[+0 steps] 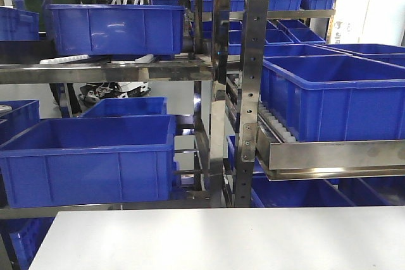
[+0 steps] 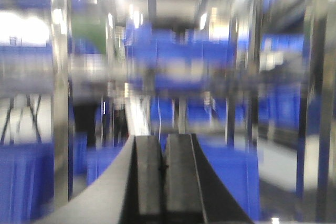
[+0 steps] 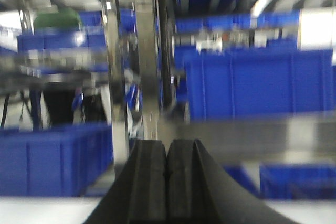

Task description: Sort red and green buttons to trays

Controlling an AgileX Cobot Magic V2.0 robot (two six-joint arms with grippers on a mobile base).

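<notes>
- Your left gripper [image 2: 164,141], bottom centre of its view, is pressed together, empty.
- Your right gripper [image 3: 167,146] is the same.
- The table [image 1: 221,238] edge runs across the bottom of the front view, with crates [image 1: 88,156] just behind.
- You cannot tell where the buttons or trays are.

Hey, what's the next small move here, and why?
Probably tilt both wrists down toward the white tabletop. No buttons or trays show in any view, only blue crates, and the left fingers and right fingers are pressed together on nothing.
</notes>
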